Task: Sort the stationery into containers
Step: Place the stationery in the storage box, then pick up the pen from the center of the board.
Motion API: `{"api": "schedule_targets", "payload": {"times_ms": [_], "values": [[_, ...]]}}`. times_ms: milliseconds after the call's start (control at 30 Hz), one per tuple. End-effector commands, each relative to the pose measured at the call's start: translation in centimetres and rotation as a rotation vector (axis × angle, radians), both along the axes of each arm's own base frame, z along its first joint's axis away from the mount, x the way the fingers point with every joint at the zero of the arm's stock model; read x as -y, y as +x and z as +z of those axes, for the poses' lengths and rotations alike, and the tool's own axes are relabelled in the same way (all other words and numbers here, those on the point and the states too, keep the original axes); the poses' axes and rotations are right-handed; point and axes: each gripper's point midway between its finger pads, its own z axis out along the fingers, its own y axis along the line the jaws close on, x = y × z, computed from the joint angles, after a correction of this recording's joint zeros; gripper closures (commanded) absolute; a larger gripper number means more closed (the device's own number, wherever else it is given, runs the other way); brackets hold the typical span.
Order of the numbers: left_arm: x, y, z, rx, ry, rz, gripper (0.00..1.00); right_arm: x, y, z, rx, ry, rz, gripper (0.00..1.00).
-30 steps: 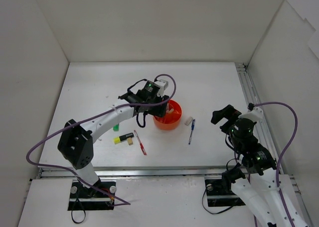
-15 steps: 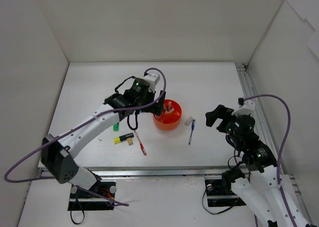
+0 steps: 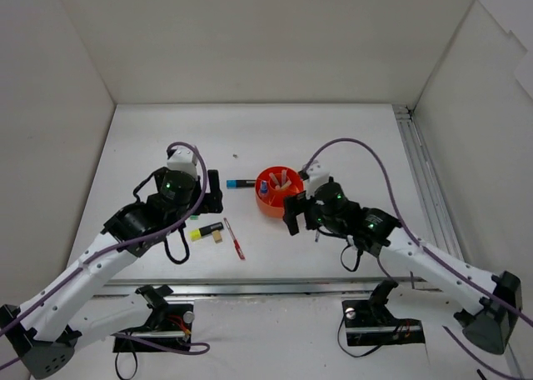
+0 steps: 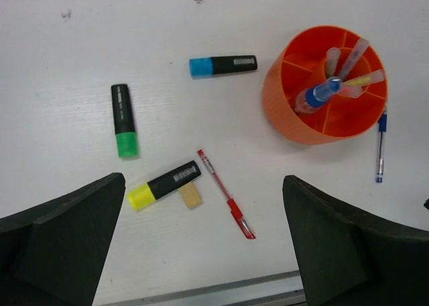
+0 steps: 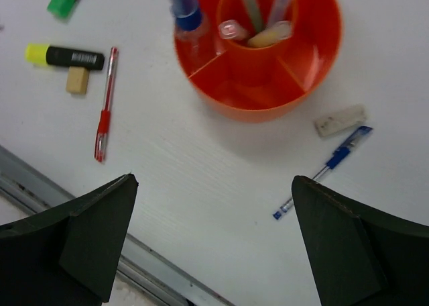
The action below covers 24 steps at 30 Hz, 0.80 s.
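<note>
The orange tub [image 3: 265, 205] stands mid-table and holds a blue-white marker [image 4: 320, 94] and several thin pens. On the table to its left lie a blue-capped highlighter [image 4: 222, 66], a green-capped one [image 4: 123, 119], a yellow-capped one [image 4: 164, 184], a tan eraser [image 4: 190, 196] and a red pen [image 4: 226, 202]. A blue pen [image 5: 325, 170] and a white eraser [image 5: 340, 120] lie right of the tub. My left gripper [image 3: 212, 195] is open and empty, above the yellow highlighter area. My right gripper [image 3: 291, 215] is open and empty, just in front of the tub.
A metal rail [image 3: 250, 287] runs along the table's near edge, and another runs along the right side [image 3: 420, 167]. White walls enclose the table at the left, back and right. Purple cables loop over both arms.
My left arm has drawn back from over the tub toward the near left, uncovering the blue-capped highlighter. My right arm has swung left from the right side to the tub's near side.
</note>
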Motion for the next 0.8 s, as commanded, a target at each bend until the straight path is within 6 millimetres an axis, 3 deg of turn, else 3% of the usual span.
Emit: {"api": "schedule_targets", "payload": {"times_ms": [0,67,100,167,200,267,300,400,600,767], "values": [[-2.7,-0.8,-0.2,0.008,-0.036,0.148,0.0,-4.3,0.2,2.5,0.148,-0.041,0.073,0.02],[-3.4,-1.5,-0.6,-0.003,-0.054,0.172,0.0,-6.6,-0.2,1.5,0.155,-0.095,0.099,0.02],[-3.7,-1.7,-0.8,-0.01,-0.049,0.181,0.0,-8.1,-1.3,0.9,0.15,-0.106,0.138,0.02],[-4.0,-2.1,-0.9,-0.015,-0.06,0.193,0.0,-10.8,-1.6,-0.6,0.115,-0.111,0.175,0.02],[-4.4,-2.1,-1.1,-0.018,-0.061,0.212,0.0,-11.8,-1.7,-2.4,0.082,-0.141,0.196,0.02],[-4.6,-2.4,-1.3,-0.022,-0.07,0.215,0.0,-14.4,-2.2,-2.7,0.085,-0.111,0.24,0.02],[-4.8,-2.6,-1.5,-0.025,-0.066,0.223,0.0,-15.6,-2.1,-3.9,0.075,-0.14,0.256,0.02],[-5.6,-3.2,-2.2,-0.042,-0.067,0.253,0.0,-17.7,-2.4,-6.7,0.059,-0.201,0.298,0.02],[-6.3,-4.1,-2.8,-0.045,-0.085,0.27,0.0,-20.1,-2.5,-11.7,-0.005,-0.282,0.361,0.06],[-5.9,-4.2,-3.4,-0.048,-0.093,0.242,0.0,-20.4,-2.8,-13.7,-0.044,-0.296,0.369,0.18]]}}
